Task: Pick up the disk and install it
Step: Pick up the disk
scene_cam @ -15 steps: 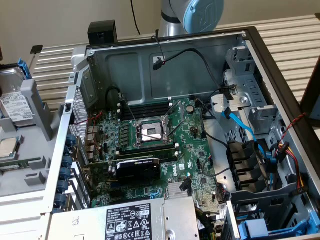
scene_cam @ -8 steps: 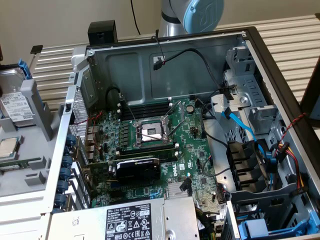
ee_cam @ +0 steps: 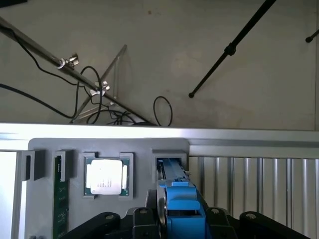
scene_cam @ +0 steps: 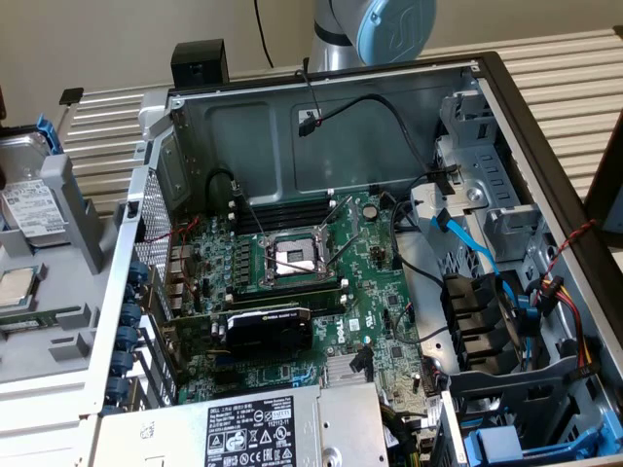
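My pincer (ee_cam: 179,221) is clamped on the disk (ee_cam: 175,194) at its tray (ee_cam: 139,147) slot; I judge that installing it in the case (scene_cam: 292,126) is not yet done.

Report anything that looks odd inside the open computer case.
The processor socket on the motherboard stands open and empty, its levers raised; a black cable hangs above it with its connector free.

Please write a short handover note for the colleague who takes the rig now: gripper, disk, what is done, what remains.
Gripper: pointed at the grey parts tray, in line with the slot beside the processor chip; whether it grips anything I cannot tell.
Disk: in that tray, outside the open computer case.
Done: nothing installed.
Left: pick up the disk, install it.
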Controlling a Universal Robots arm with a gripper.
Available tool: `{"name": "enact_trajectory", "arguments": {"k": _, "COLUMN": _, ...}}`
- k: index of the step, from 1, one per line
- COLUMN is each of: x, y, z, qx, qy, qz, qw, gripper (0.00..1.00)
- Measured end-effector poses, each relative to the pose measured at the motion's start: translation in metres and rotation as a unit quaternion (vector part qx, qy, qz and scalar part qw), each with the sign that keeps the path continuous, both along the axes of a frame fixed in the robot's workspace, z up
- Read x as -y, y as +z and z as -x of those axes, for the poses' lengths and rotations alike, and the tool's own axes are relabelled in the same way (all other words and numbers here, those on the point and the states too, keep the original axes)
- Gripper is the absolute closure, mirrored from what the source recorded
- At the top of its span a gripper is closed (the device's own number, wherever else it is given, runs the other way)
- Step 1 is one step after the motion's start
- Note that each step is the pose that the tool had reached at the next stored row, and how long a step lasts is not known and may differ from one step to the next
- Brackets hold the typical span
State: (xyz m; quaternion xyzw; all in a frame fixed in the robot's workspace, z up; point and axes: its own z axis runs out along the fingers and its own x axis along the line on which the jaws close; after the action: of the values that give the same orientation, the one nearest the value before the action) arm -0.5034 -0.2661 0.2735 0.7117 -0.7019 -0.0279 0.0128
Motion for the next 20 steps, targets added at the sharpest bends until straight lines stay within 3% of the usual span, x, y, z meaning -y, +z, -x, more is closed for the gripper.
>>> {"name": "enact_trajectory", "arguments": {"k": 18, "x": 0.0000, "y": -0.0005, "z": 0.0087, "qx": 0.0082, "qy": -0.001, "qz": 0.0004, "qw": 1.0000, "gripper": 0.62}}
{"name": "enact_trajectory", "arguments": {"k": 20, "x": -0.0001, "y": -0.0006, "z": 0.0087, "qx": 0.0138, "qy": -0.001, "qz": 0.0011, "qw": 0.9999, "gripper": 0.62}}
